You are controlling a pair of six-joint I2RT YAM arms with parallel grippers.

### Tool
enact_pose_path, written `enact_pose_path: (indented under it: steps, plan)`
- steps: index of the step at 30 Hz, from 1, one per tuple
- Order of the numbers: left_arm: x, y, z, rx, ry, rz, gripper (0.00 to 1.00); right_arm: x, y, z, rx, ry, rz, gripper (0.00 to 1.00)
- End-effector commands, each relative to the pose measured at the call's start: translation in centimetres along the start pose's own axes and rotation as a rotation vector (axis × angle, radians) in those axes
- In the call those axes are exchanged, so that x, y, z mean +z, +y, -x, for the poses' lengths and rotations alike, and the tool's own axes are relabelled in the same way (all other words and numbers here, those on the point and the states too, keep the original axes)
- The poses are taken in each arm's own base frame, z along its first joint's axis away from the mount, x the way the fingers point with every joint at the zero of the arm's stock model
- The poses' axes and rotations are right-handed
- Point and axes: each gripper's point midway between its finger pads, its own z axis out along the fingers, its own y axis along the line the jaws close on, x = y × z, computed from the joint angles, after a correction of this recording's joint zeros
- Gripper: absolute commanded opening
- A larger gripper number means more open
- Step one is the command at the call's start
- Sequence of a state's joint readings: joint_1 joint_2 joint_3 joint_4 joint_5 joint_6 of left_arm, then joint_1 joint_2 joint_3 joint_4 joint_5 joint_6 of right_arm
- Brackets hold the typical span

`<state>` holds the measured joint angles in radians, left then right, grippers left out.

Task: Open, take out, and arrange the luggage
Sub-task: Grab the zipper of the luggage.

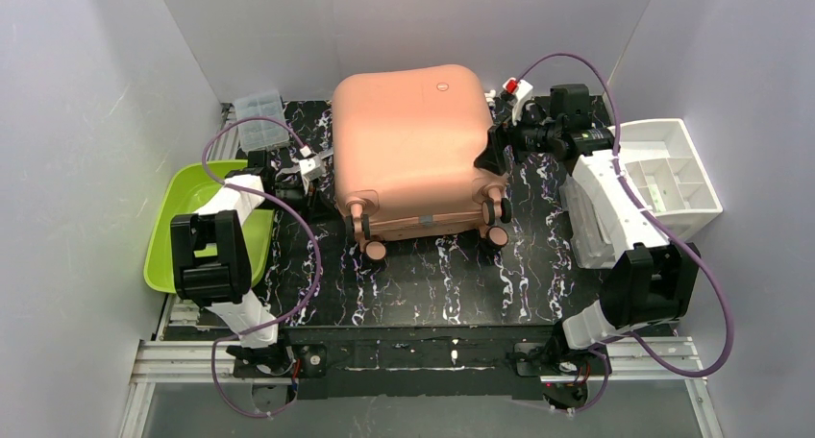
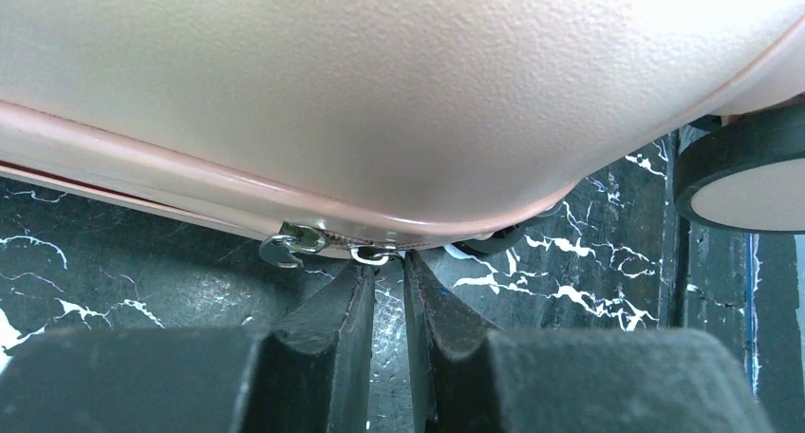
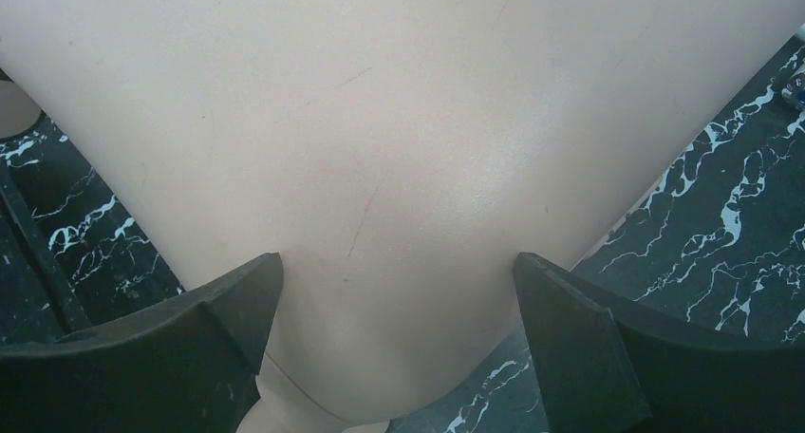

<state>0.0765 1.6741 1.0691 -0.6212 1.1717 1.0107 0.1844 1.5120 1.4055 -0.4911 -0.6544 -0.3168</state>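
Black marbled table [image 1: 432,284]: one luggage [image 1: 408,145], one green tray [image 1: 161,257], one white organizer [image 1: 708,186].

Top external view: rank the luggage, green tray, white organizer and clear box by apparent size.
1. luggage
2. green tray, though partly covered
3. white organizer, close to the tray's size
4. clear box

Luggage [image 1: 408,150] lies flat at centre-back of table [image 1: 423,294], wheels [image 1: 375,250] on its near side. Tray [image 1: 168,241] sits left of luggage, beyond the table edge. Small compartment box [image 1: 261,107] is behind-left of luggage. Divided organizer [image 1: 673,174] is right of luggage, well apart. Left gripper [image 2: 387,260] is at luggage's left edge, fingertips just beside zipper pull [image 2: 372,254]. Right gripper [image 1: 493,152] is at luggage's right side, a finger either side of the shell.
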Motion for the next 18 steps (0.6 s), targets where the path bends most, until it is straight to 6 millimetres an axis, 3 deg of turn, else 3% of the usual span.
enact_pose_path:
  steps: [1,11,18]
  plan:
    - [-0.2,-3.1,3.7,0.073,-0.114,-0.083,0.0,2.1,-0.3,-4.6,0.045,0.149,-0.001,1.0]
    - [-0.7,-5.6,3.6,0.124,-0.119,-0.098,0.0,3.3,0.4,-5.3,0.051,0.18,0.022,1.0]
    - [-0.7,-6.5,1.6,0.139,-0.054,-0.105,0.0,3.9,0.5,-5.8,0.064,0.2,0.03,1.0]
